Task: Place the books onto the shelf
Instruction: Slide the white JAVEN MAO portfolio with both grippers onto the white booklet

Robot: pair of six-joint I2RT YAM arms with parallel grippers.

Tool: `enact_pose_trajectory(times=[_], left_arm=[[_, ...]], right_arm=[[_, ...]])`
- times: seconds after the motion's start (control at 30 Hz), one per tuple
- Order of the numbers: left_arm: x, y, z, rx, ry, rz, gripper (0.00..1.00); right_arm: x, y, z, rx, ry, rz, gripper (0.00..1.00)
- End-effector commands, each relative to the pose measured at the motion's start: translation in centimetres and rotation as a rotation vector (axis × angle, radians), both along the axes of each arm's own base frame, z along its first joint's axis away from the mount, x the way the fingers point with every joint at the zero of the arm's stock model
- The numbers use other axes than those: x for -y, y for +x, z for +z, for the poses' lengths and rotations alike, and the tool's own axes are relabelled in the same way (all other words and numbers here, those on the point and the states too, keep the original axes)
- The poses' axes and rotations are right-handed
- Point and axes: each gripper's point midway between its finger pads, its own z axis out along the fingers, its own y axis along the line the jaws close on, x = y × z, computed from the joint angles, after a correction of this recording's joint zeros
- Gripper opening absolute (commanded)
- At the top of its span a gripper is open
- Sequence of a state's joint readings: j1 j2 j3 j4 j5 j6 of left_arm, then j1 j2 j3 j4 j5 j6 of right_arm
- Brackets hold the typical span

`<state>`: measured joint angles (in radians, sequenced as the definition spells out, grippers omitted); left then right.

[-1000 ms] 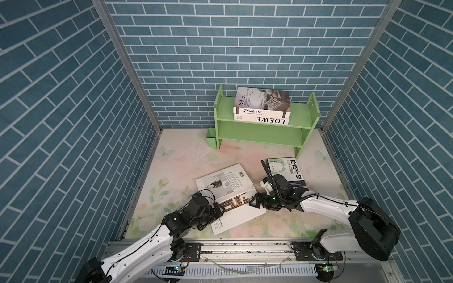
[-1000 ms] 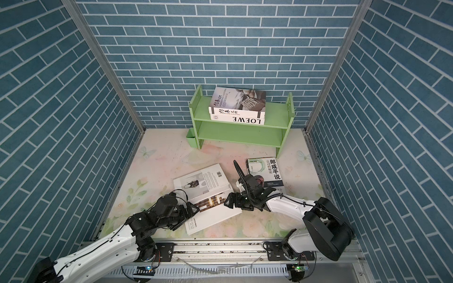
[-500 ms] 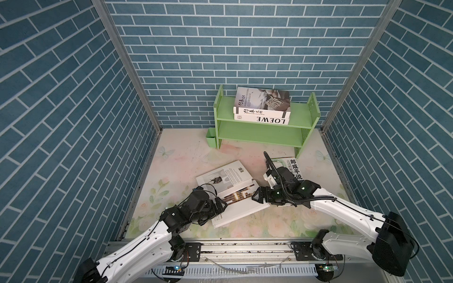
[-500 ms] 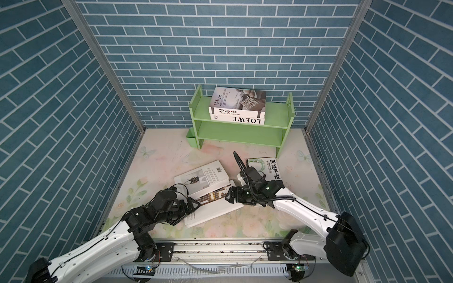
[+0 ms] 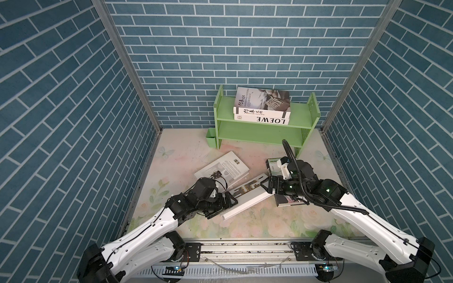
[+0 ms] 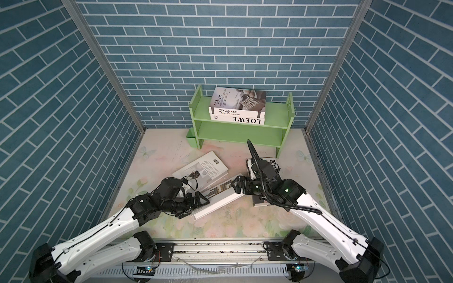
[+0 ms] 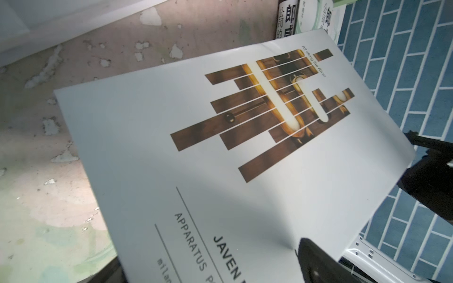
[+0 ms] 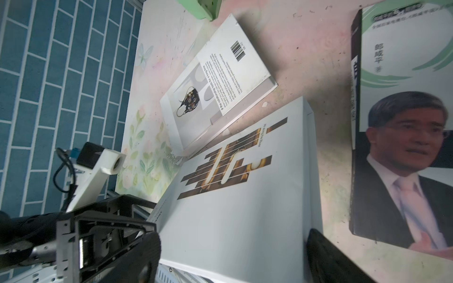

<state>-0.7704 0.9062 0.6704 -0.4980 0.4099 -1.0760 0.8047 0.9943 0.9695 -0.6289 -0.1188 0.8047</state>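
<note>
Across the desk (image 5: 186, 152), both top views alone show the shelf (image 5: 259, 133) bearing two stacked books (image 5: 262, 115), the right wrist view alone the man's face on the portrait book (image 8: 397, 159) beside the tilted barred book (image 8: 232, 232), gripped endwise by wide-spread left tool (image 5: 229, 204) and right tool (image 5: 266, 186).

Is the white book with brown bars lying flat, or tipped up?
Tipped up: the white book shows its pale long edge to the top views, cover slanted. Whether its lower edge rests on the table, cannot tell.
</note>
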Motion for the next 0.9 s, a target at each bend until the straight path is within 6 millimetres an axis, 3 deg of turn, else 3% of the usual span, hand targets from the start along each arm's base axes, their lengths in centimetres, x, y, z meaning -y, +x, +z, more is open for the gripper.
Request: enact_pose_trajectory(times=[0.0,0.13,0.23,0.4,0.6,0.7,0.87], left_arm=[[4.4,1.3,10.6,0.297,-0.273,-0.164,1.0],[4.8,2.2,12.8,0.352,-0.267,-0.175,1.0],[4.5,2.9,13.0,0.374,-0.24,-0.165,1.0],[2.2,5.0,13.6,0.445,-0.181,-0.097,1.0],[-1.5,7.6,14.1,0.547,-0.05,-0.014,1.0],[-3.2,8.5,12.3,0.575,0.083,0.005,1.0],[-7.3,9.9,5.7,0.491,0.359,0.094,1.0]], right_arm=[[-3.2,-1.6,3.2,-0.008,0.163,0.116,0.95],[-4.5,-0.9,4.3,-0.004,0.188,0.139,0.95],[-5.1,-0.5,3.6,-0.012,0.178,0.147,0.95],[-6.6,1.2,2.7,0.008,0.165,0.149,0.95],[-9.6,3.0,2.6,0.069,0.21,0.217,0.95],[-9.9,4.3,0.1,0.091,0.143,0.211,0.95],[-9.9,6.9,-4.9,0.077,0.003,0.135,0.96]])
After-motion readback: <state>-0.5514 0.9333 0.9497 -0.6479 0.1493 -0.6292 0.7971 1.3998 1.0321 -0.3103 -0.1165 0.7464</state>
